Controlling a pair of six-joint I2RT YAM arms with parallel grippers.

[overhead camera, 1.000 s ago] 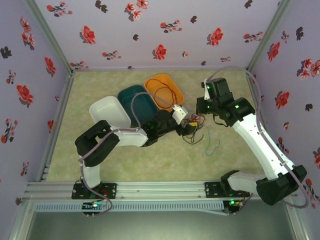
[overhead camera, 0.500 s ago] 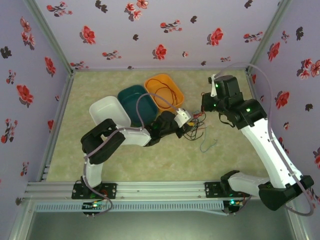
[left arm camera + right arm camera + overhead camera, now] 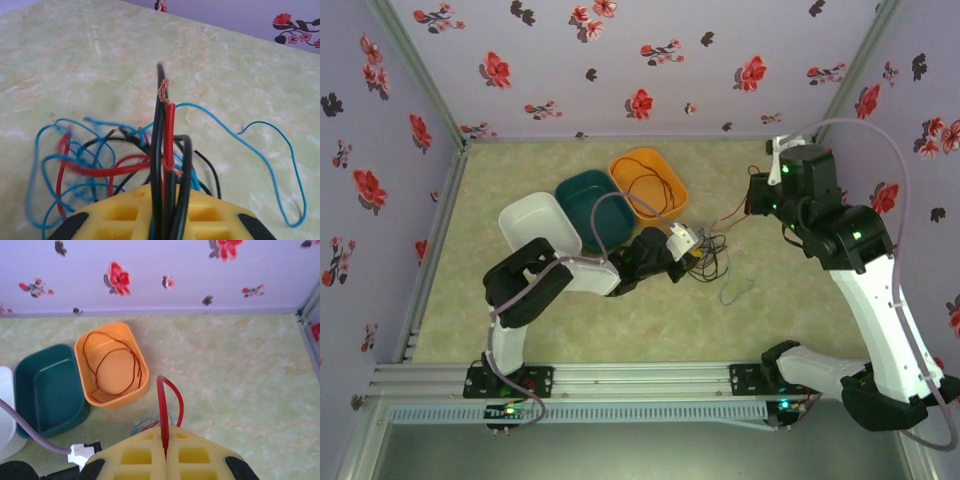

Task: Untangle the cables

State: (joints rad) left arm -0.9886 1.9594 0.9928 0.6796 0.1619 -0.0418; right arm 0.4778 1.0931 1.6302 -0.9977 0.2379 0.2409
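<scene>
The cables [image 3: 708, 252] lie as a red, black and blue tangle mid-table, right at the tip of my left gripper [image 3: 692, 242]. In the left wrist view my left gripper [image 3: 167, 212] is shut on several black and red strands [image 3: 166, 150] rising between its yellow fingers, with the rest of the tangle [image 3: 95, 157] beyond it. My right gripper [image 3: 757, 207] is raised to the right and is shut on a red wire [image 3: 730, 222] that stretches back to the tangle. That red wire [image 3: 164, 407] arches out of the shut right gripper [image 3: 165, 455]. A loose blue wire [image 3: 738, 292] lies apart, nearer me.
Three bins stand in a row behind the left arm: an orange bin [image 3: 655, 163] holding a coiled red cable [image 3: 642, 195], a teal bin [image 3: 580, 195] and a white bin [image 3: 535, 222]. The flowered walls close in the table on three sides.
My right gripper has risen and moved back and right, drawing the red wire out of the tangle. The left gripper has held the tangle nearly in place, and the loose blue wire slid slightly.
</scene>
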